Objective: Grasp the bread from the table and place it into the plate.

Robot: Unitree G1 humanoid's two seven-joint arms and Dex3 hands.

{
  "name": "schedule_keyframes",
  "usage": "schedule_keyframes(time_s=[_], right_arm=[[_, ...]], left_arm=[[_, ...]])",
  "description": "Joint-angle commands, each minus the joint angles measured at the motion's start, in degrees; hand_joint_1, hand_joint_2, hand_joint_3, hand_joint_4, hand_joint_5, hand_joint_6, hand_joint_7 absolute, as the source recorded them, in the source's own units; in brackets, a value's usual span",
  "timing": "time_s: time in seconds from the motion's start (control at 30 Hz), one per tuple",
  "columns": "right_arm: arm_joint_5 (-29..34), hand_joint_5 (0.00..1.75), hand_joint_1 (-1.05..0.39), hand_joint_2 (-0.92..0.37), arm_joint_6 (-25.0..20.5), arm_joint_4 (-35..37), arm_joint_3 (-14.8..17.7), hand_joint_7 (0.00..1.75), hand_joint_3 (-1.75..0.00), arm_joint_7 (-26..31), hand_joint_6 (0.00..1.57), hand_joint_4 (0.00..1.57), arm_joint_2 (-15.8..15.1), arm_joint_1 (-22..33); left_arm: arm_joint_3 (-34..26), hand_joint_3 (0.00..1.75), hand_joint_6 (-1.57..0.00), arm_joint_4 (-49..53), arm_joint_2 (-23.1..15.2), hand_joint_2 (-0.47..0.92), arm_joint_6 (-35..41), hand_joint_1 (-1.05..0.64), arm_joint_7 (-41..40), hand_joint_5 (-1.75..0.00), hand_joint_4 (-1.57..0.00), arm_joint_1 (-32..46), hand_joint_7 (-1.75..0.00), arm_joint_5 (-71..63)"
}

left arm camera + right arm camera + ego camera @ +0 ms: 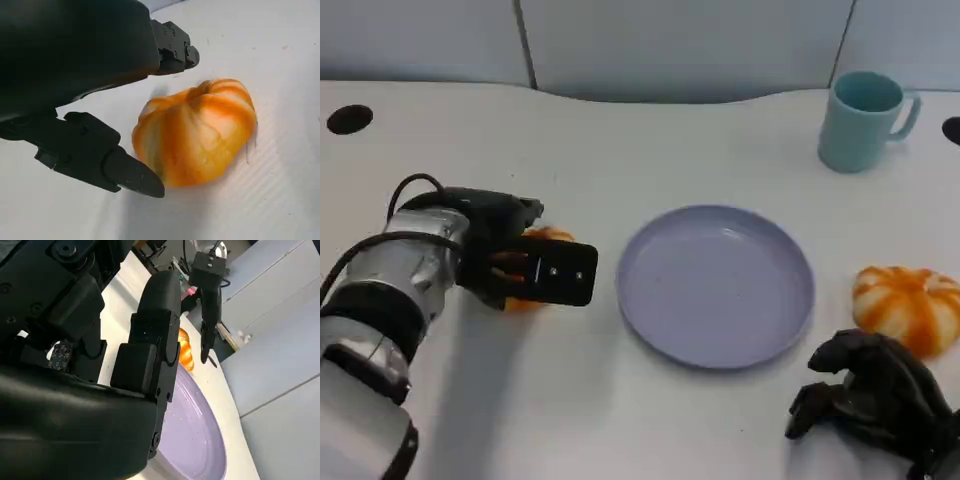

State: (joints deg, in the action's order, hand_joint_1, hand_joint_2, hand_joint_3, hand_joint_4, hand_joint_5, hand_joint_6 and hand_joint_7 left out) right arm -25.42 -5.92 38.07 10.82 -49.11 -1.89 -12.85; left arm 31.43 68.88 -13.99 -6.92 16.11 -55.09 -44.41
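An orange-and-cream striped bread roll [200, 135] lies on the white table left of the lilac plate [660, 300]. My left hand [525, 265] hovers over it, so just a sliver of the roll [548, 236] shows in the head view. In the left wrist view its fingers [107, 162] are spread at the roll's left side. A second striped roll [910, 305] sits right of the plate. My right hand [875, 400] hovers near the table's front edge, below that roll, fingers loosely bent, holding nothing. The right wrist view shows the plate [200, 440] and, beyond it, the left hand [209, 310] above the first roll [186, 354].
A light blue mug [860, 120] stands at the back right. Black round holes mark the table at far left [348, 119] and far right. A grey panel wall runs behind the table.
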Motion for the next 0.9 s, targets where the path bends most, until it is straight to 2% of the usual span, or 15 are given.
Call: schedule_keyframes(time_s=[0.03, 0.33, 0.43, 0.63, 0.67, 0.73, 0.77, 0.83, 0.87, 0.9], right_arm=[[0.2, 0.43, -1.05, -0.33, -1.5, -0.4, -0.1, 0.21, 0.0, 1.2, 1.57, 1.57, -0.5, 2.0], [0.4, 0.43, -1.05, -0.35, -1.1, -1.9, -0.3, 0.21, -0.01, 1.1, 1.57, 1.57, -0.5, 2.8], [0.2, 0.44, -1.05, -0.35, -1.6, -2.1, -0.3, 0.21, -0.01, 1.2, 1.57, 1.57, -0.5, 3.0], [0.3, 0.43, -1.05, -0.35, -1.1, -2.3, -0.4, 0.21, -0.01, 0.9, 1.57, 1.57, -0.6, 3.1], [0.2, 0.43, -1.05, -0.35, -1.0, -2.4, -0.4, 0.21, -0.01, 0.7, 1.57, 1.57, -0.7, 3.2], [0.3, 0.42, -1.05, -0.36, -0.7, -2.7, -0.4, 0.2, -0.01, 0.6, 1.57, 1.57, -0.8, 3.5], [0.3, 0.42, -1.05, -0.37, -0.8, -3.0, -0.5, 0.2, -0.01, 0.7, 1.57, 1.57, -0.8, 3.7], [0.3, 0.42, -1.05, -0.37, -1.0, -3.6, -0.6, 0.2, -0.01, 0.9, 1.57, 1.57, -0.8, 4.0], [0.1, 0.42, -1.05, -0.37, -1.5, -4.1, -0.5, 0.2, -0.01, 1.2, 1.57, 1.57, -0.8, 4.2], [0.1, 0.42, -1.05, -0.36, -1.6, -4.4, -0.5, 0.2, -0.01, 1.3, 1.57, 1.57, -0.7, 4.3]], left_arm=[[-0.1, 0.01, -0.17, 0.9, 0.3, 0.74, -0.6, -0.35, 3.4, -0.02, -0.04, -0.5, -0.05, 2.1], [0.6, 0.01, -0.21, 0.9, 0.5, 0.78, -0.7, -0.39, 6.0, -0.07, -0.12, 1.3, -0.06, 4.1], [1.4, 0.01, -0.21, 0.8, 0.5, 0.78, -1.3, -0.42, 4.5, -0.06, -0.1, 1.9, -0.05, 3.8], [2.2, 0.0, -0.22, 1.2, 0.3, 0.79, -3.1, -0.38, 0.8, -0.07, -0.11, 2.8, -0.05, 4.0], [2.2, 0.0, -0.22, 1.4, 0.2, 0.79, -3.8, -0.37, -2.7, -0.07, -0.11, 3.8, -0.05, 3.8], [2.3, 0.03, -0.33, 1.8, 0.2, 0.87, -4.7, -0.31, -7.5, -0.16, -0.29, 5.2, -0.09, 3.5], [2.2, 0.03, -0.34, 2.2, 0.1, 0.89, -5.4, -0.3, -9.2, -0.17, -0.31, 5.9, -0.09, 3.6], [2.3, 0.06, -0.5, 2.9, 0.0, 0.91, -6.3, -0.32, -10.8, -0.25, -0.47, 6.5, -0.15, 3.7], [2.1, 0.06, -0.53, 3.2, 0.0, 0.92, -7.0, -0.32, -13.1, -0.26, -0.5, 7.1, -0.16, 3.8], [1.9, 0.05, -0.65, 3.5, 0.0, 0.92, -7.5, -0.3, -15.1, -0.41, -0.61, 7.6, -0.17, 3.9]])
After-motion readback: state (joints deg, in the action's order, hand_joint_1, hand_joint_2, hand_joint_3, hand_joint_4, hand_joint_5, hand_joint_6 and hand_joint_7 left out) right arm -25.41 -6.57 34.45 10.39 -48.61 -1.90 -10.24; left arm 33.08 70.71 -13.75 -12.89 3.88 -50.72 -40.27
